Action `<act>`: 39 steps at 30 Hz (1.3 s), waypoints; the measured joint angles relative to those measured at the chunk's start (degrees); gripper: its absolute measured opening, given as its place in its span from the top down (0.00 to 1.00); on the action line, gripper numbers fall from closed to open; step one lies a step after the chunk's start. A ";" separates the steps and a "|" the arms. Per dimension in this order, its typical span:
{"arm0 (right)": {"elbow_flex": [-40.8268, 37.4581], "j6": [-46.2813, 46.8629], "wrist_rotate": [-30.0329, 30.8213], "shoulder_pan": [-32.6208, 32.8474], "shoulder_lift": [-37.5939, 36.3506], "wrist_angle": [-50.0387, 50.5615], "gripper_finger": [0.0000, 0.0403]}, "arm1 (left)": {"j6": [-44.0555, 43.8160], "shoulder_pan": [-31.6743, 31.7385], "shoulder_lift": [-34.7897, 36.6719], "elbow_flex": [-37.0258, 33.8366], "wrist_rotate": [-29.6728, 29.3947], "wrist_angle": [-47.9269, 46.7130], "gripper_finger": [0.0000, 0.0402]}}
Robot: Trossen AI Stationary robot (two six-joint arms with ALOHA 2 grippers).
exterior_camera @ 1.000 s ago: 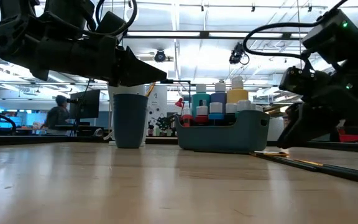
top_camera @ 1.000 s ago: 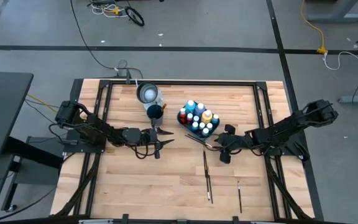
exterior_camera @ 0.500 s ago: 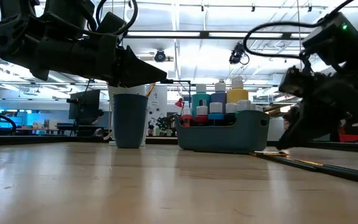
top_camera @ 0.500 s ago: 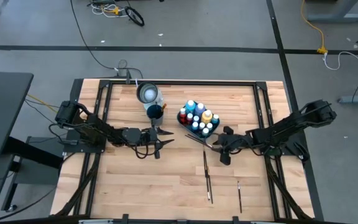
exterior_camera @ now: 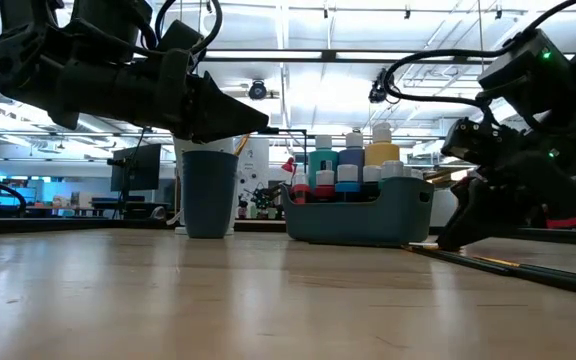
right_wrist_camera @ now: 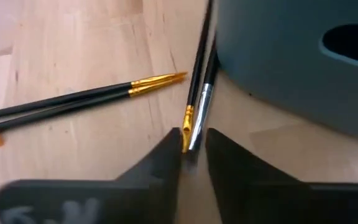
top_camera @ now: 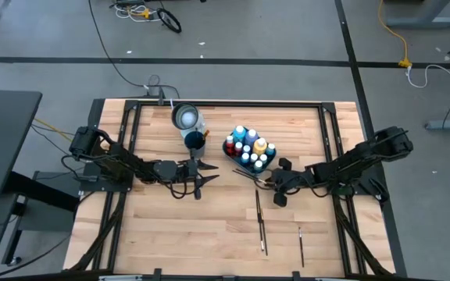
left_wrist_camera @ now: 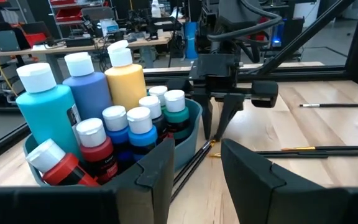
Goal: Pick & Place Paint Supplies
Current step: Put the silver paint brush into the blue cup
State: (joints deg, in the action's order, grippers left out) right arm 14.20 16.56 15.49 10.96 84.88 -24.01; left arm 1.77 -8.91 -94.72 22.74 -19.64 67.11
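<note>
A teal tray (top_camera: 266, 161) full of paint bottles (top_camera: 247, 146) stands at the table's middle, a little toward the far edge. Two dark-handled brushes (right_wrist_camera: 197, 93) lie on the wood beside its near-right corner. My right gripper (right_wrist_camera: 193, 140) slants down over their ferrule ends, with its fingers closed in around them. My left gripper (left_wrist_camera: 197, 180) hangs level and open left of the tray (top_camera: 201, 175), above the table, with nothing between its fingers. My right gripper has the ends of the two brushes, one with a gold ferrule (right_wrist_camera: 187, 121) and one with a silver ferrule (right_wrist_camera: 202, 106), between its two fingertips. The fingers slant down from the table's right. Both brushes lie flat on the wood, their handles running along the tray's wall.
A dark blue cup (top_camera: 195, 140) and a pale cup (top_camera: 186, 117) stand left of the tray. Two more brushes (right_wrist_camera: 98, 94) lie close by, and others lie nearer the front edge (top_camera: 259, 222) (top_camera: 301, 246). The wood at the near left is bare.
My right gripper has dipped down onto the brushes beside the tray, and its arm has leaned lower over the table. The brushes lie where they were.
</note>
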 joint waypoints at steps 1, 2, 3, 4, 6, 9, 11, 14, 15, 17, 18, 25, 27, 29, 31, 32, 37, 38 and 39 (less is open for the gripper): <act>0.00 0.00 0.09 -0.02 -0.02 0.25 0.85 | -0.33 0.00 0.00 0.00 0.00 -0.02 0.65; 0.00 -0.02 0.13 -0.04 -0.04 0.44 0.89 | -0.87 0.00 0.00 0.00 0.00 0.00 0.65; 0.00 -0.14 0.27 -0.04 -0.04 0.53 0.93 | -1.17 0.00 0.01 0.00 0.00 0.00 0.65; 0.00 -0.57 0.30 -0.04 -0.04 0.59 0.96 | -1.41 0.00 0.00 0.00 0.00 0.00 0.65; -0.05 -1.86 0.28 -0.04 -0.04 0.34 0.97 | -1.56 0.00 0.00 0.00 0.00 -0.01 0.65; -0.31 -3.83 -0.46 -0.04 -0.24 -1.67 0.96 | -1.56 0.00 0.00 0.00 0.00 -0.01 0.65; -0.47 -5.74 -0.93 -0.04 -0.72 -3.58 0.97 | -1.56 0.00 0.00 -0.01 0.01 -0.01 0.65; 0.26 -8.87 0.11 0.02 -1.76 -5.03 0.99 | -1.56 0.00 0.02 0.00 0.02 -0.02 0.65; 0.97 -9.79 0.54 0.02 -2.08 -5.64 0.99 | -1.56 0.00 0.00 0.00 0.02 0.02 0.65; 2.55 -12.22 0.30 0.02 -2.15 -5.82 0.99 | -1.58 0.00 0.02 0.02 0.69 0.03 0.65; 3.51 -13.56 -0.79 0.04 -2.14 -5.08 0.99 | -1.58 0.00 0.02 0.02 1.33 0.02 0.65; 18.87 -20.49 -5.33 1.84 -2.14 15.43 0.99 | -4.78 0.04 0.02 0.02 2.87 0.87 0.65; 25.13 -22.82 -2.23 2.83 -2.15 24.84 0.99 | -7.65 0.61 0.02 0.02 3.69 0.71 0.65; 30.82 -26.51 0.34 3.67 -2.19 33.13 0.99 | -9.72 1.43 0.02 0.02 8.92 0.41 0.65; 36.01 -32.28 0.83 4.24 -2.19 38.41 0.99 | -12.66 2.48 0.02 0.03 15.24 0.49 0.65; 38.07 -36.18 0.67 4.57 -2.25 39.44 0.99 | -14.93 3.04 0.02 0.10 18.22 0.44 0.65; 44.18 -56.64 -0.31 6.08 -2.29 39.40 0.99 | -33.78 6.47 0.02 1.85 32.94 0.10 0.63; 44.73 -59.19 -1.31 6.13 -2.06 38.47 0.99 | -37.16 7.00 0.02 2.32 36.30 0.08 0.63; 45.13 -61.22 -3.13 6.09 -1.72 37.80 0.99 | -39.98 7.43 0.02 2.91 39.73 0.02 0.62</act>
State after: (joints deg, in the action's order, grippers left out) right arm 59.32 -44.66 12.36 17.05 83.16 13.79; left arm -38.21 -1.48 -94.70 25.66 20.09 67.13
